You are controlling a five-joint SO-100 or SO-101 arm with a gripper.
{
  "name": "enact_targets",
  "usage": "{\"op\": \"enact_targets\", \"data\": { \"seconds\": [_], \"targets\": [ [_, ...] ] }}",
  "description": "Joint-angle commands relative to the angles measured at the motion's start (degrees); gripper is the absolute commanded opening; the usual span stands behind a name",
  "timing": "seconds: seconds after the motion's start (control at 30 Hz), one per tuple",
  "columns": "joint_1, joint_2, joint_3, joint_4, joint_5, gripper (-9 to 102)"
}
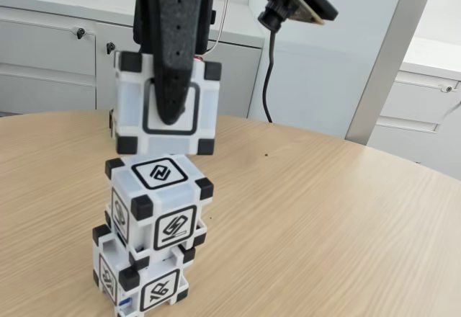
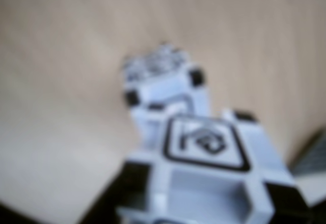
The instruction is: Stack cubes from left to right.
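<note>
Two cubes stand stacked near the front left of the wooden table (image 1: 324, 209) in the fixed view: a bottom cube (image 1: 140, 281) and a second cube (image 1: 160, 202) on top, turned slightly. A third cube (image 1: 130, 108) hangs right over them, its underside very close to the second cube's top; I cannot tell whether they touch. My black gripper (image 1: 170, 108) comes down from above and is shut on this third cube, one finger across its front face. In the blurred wrist view the held cube (image 2: 209, 168) sits low in the frame, with the stack (image 2: 163, 81) beneath it.
The table's curved edge runs along the right and back. A small camera (image 1: 288, 3) with a black cable hangs at the top right. White cabinets (image 1: 50, 50) and a grey post (image 1: 389, 57) stand behind the table.
</note>
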Motion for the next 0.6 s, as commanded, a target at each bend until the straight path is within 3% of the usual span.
{"op": "enact_targets", "data": {
  "seconds": [0.0, 0.37, 0.57],
  "targets": [
    [-0.35, 0.53, -0.26, -0.62, 0.0, 19],
    [0.53, -6.68, -0.7, -0.62, -1.58, 19],
    [0.44, -6.06, -0.44, -0.62, -1.76, 30]
  ]
}}
